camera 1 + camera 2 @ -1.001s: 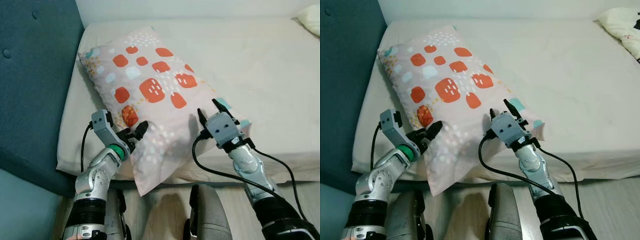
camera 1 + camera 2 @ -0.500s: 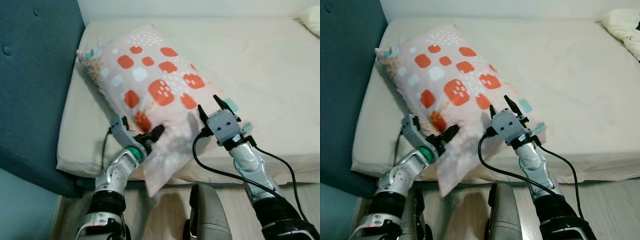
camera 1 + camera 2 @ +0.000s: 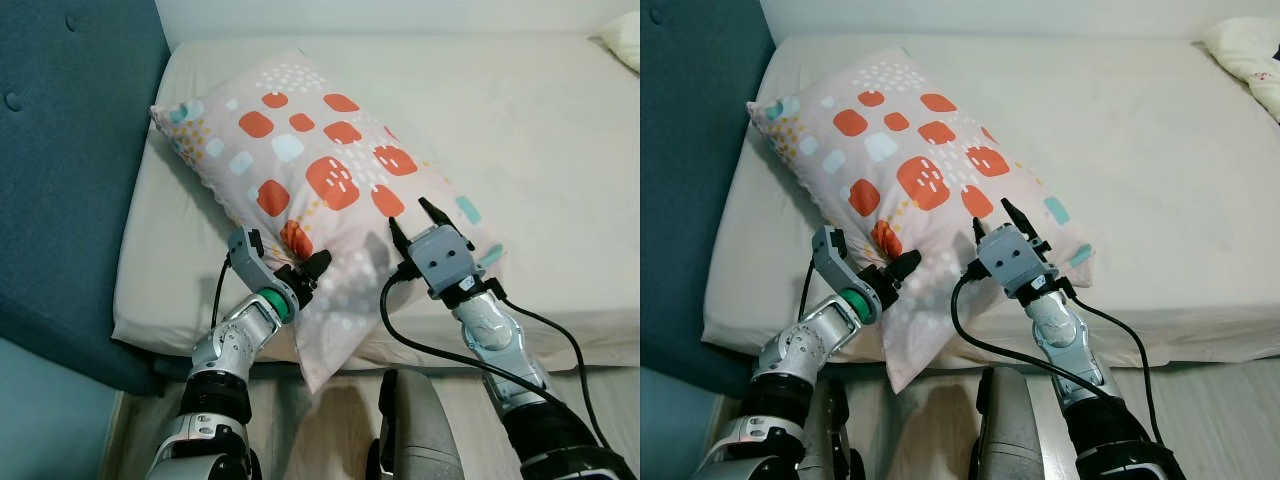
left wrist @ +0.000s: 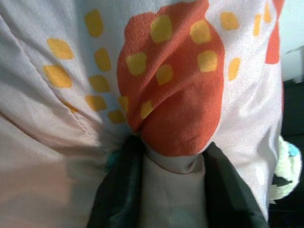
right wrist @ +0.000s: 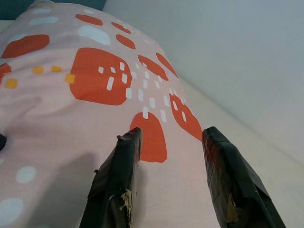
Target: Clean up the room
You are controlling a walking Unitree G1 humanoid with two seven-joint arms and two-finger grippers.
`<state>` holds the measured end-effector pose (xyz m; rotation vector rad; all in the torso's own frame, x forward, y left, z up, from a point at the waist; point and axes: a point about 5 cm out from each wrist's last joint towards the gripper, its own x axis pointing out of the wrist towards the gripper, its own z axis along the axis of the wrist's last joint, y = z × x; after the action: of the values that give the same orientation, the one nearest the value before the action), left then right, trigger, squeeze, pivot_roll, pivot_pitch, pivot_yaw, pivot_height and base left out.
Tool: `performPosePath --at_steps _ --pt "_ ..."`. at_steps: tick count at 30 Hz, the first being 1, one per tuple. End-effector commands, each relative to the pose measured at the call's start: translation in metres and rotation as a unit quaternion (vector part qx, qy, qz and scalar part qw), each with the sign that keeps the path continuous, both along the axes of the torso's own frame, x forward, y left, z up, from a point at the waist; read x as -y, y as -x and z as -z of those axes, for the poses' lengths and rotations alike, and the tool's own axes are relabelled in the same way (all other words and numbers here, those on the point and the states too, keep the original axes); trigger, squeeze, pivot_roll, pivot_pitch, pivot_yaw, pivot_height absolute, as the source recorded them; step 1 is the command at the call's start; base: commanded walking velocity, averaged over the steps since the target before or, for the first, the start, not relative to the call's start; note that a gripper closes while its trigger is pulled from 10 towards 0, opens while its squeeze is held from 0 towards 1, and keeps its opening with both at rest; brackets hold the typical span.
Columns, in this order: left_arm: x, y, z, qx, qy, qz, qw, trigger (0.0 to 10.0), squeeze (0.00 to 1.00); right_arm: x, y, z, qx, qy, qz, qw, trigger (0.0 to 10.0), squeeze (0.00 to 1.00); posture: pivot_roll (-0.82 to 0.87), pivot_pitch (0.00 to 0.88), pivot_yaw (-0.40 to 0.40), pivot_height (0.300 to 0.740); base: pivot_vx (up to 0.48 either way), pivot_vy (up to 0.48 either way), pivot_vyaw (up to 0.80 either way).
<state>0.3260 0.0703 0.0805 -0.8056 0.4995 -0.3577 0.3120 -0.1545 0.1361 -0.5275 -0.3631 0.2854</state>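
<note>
Left gripper [image 3: 303, 272] pinches a fold of the pillow [image 3: 320, 180] between its two black fingers [image 4: 118, 190]; from the wrist camera I see an orange patch with yellow dots bunched up in the grip. My right gripper [image 3: 417, 215] hovers over the pillow's near right part with its fingers [image 5: 116, 175] spread apart and nothing between them. I see the pillow lying slantwise on the bed [image 3: 520, 130], its far corner near the bed's left edge by the blue headboard [image 3: 60, 150], its near corner hanging over the front edge. Another cushion [image 3: 1250, 50] lies at the bed's far right corner.
</note>
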Motion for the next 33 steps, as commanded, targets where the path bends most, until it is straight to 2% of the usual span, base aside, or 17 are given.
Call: performPosePath --at_steps 1,13,16,18,19,20,21,22,23,24,25,27,29,31,32,33 --pt "0.020 0.002 -0.002 -0.011 -0.004 0.032 0.999 0.0 0.00 0.001 0.002 0.004 -0.010 -0.005 0.003 1.000 10.0 0.00 -0.06 0.081 0.033 0.579 0.000 0.000 0.00" --pt "0.018 0.006 -0.003 -0.008 -0.029 0.031 0.999 0.0 0.00 0.003 0.002 0.005 -0.015 -0.006 0.007 1.000 10.0 0.00 -0.05 0.087 0.037 0.579 0.000 0.000 0.00" --pt "0.015 0.002 -0.011 0.011 -0.048 0.021 0.999 0.0 0.00 0.003 0.002 0.006 -0.016 -0.006 0.009 1.000 10.0 0.00 -0.05 0.088 0.036 0.579 0.000 0.000 0.00" --pt "0.012 -0.005 -0.022 0.043 -0.081 0.007 0.996 0.0 0.00 0.004 0.002 0.005 -0.016 -0.006 0.010 1.000 10.0 0.00 -0.05 0.090 0.036 0.579 0.000 0.000 0.00" --pt "0.007 -0.012 -0.031 0.078 -0.140 0.001 0.987 0.0 0.00 0.004 0.001 0.004 -0.014 -0.005 0.011 1.000 10.0 0.00 -0.05 0.090 0.033 0.579 0.000 0.000 0.00" --pt "0.005 -0.017 -0.037 0.102 -0.181 -0.002 0.978 10.0 0.00 0.005 0.001 0.004 -0.013 -0.005 0.011 1.000 10.0 0.00 -0.05 0.090 0.033 0.579 0.000 0.000 0.00" --pt "-0.001 -0.026 -0.048 0.141 -0.243 -0.008 0.960 10.0 0.00 0.005 0.000 0.003 -0.012 -0.004 0.012 1.000 10.0 0.00 -0.05 0.090 0.032 0.579 0.000 0.000 0.00" --pt "-0.001 -0.026 -0.048 0.141 -0.243 -0.008 0.960 10.0 0.00 0.005 0.000 0.003 -0.012 -0.004 0.012 1.000 10.0 0.00 -0.05 0.090 0.032 0.579 0.000 0.000 0.00" --pt "-0.005 -0.034 -0.059 0.174 -0.298 -0.009 0.939 10.0 0.00 0.005 0.000 0.002 -0.011 -0.003 0.012 1.000 10.0 0.00 -0.05 0.090 0.032 0.579 0.000 0.000 0.00" --pt "-0.005 -0.034 -0.059 0.174 -0.298 -0.009 0.939 10.0 0.00 0.005 0.000 0.002 -0.011 -0.003 0.012 1.000 10.0 0.00 -0.05 0.090 0.032 0.579 0.000 0.000 0.00" --pt "-0.015 -0.050 -0.079 0.216 -0.375 -0.017 0.901 10.0 0.00 0.005 -0.001 0.002 -0.011 -0.002 0.012 1.000 10.0 0.00 -0.05 0.087 0.035 0.579 0.000 0.000 0.00" --pt "-0.015 -0.050 -0.079 0.216 -0.375 -0.017 0.901 10.0 0.00 0.005 -0.001 0.002 -0.011 -0.002 0.012 1.000 10.0 0.00 -0.05 0.087 0.035 0.579 0.000 0.000 0.00" --pt "-0.036 -0.071 -0.107 0.240 -0.455 -0.051 0.856 10.0 0.00 0.004 -0.001 0.002 -0.011 -0.003 0.011 1.000 10.0 0.00 -0.05 0.086 0.039 0.579 0.000 0.000 0.00" --pt "-0.054 -0.082 -0.127 0.251 -0.509 -0.083 0.819 10.0 0.00 0.002 0.000 0.003 -0.012 -0.005 0.010 1.000 10.0 0.00 -0.05 0.088 0.043 0.579 0.000 0.000 0.00" --pt "-0.054 -0.082 -0.127 0.251 -0.509 -0.083 0.819 10.0 0.00 0.002 0.000 0.003 -0.012 -0.005 0.010 1.000 10.0 0.00 -0.05 0.088 0.043 0.579 0.000 0.000 0.00" --pt "-0.063 -0.086 -0.137 0.253 -0.537 -0.103 0.798 10.0 0.00 0.001 0.001 0.004 -0.013 -0.006 0.009 1.000 10.0 0.00 -0.05 0.089 0.044 0.579 0.000 0.000 0.00"
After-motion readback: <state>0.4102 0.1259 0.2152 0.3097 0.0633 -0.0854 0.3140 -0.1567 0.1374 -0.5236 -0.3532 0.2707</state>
